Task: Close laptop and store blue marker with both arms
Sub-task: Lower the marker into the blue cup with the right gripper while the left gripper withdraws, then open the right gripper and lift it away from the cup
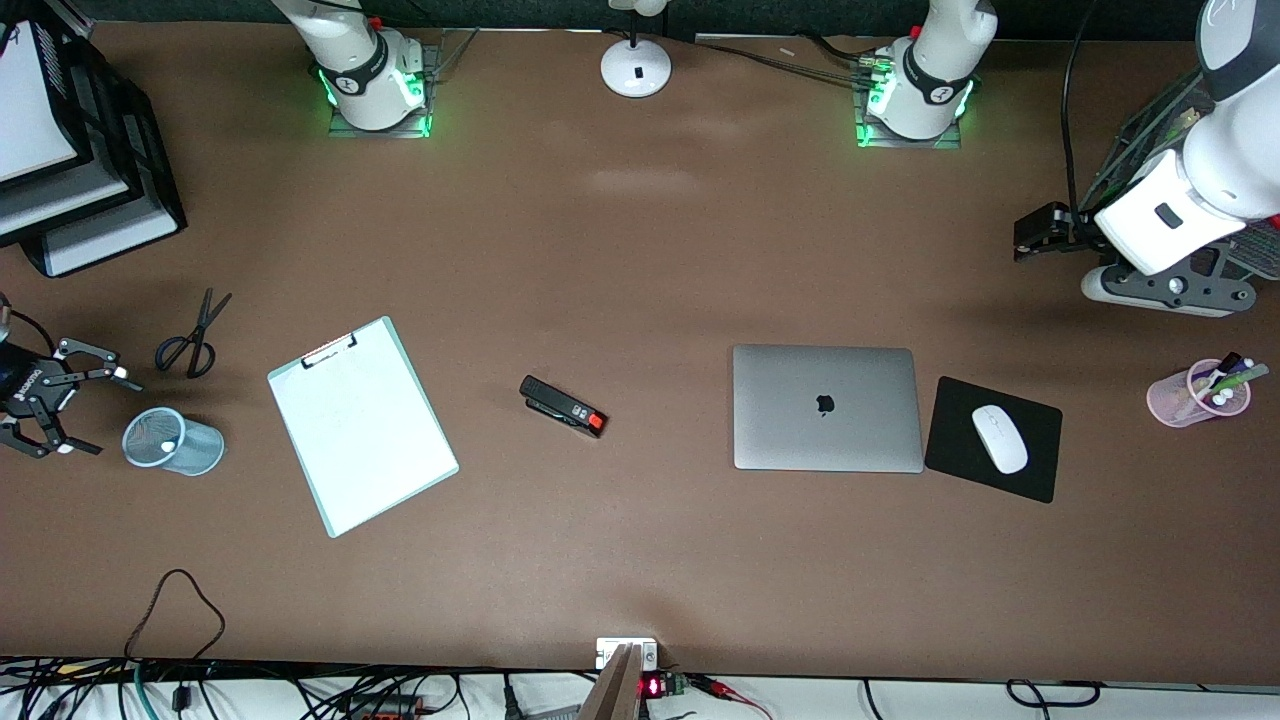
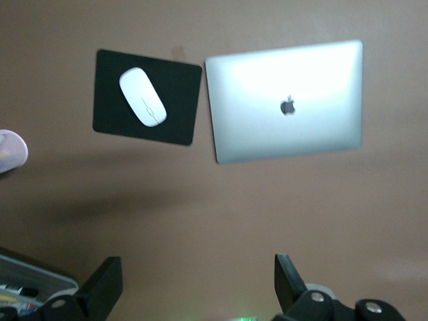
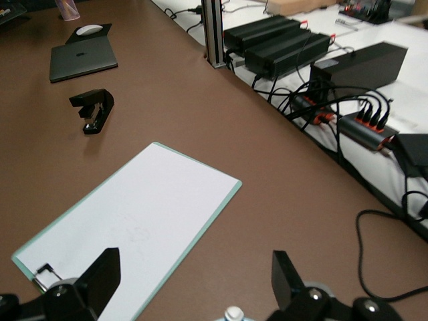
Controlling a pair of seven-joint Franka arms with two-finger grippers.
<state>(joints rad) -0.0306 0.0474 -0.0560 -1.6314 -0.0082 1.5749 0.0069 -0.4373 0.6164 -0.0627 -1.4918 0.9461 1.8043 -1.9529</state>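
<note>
Laptop (image 1: pixel 827 408) already shut, flat beside mouse pad (image 1: pixel 993 438). Blue marker not identifiable; maybe in pink cup (image 1: pixel 1196 395) near pad. Left gripper (image 2: pixel 194 284) empty, fingers spread, over bare table near laptop. Right gripper (image 1: pixel 45 398) spread, empty, moving near mesh cup (image 1: pixel 172 441). Risk: wrong pen grabbed from crowded cup, or cup tips.

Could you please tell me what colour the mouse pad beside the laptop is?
The mouse pad is plain black, shown best in the front view, under a white mouse.
</note>
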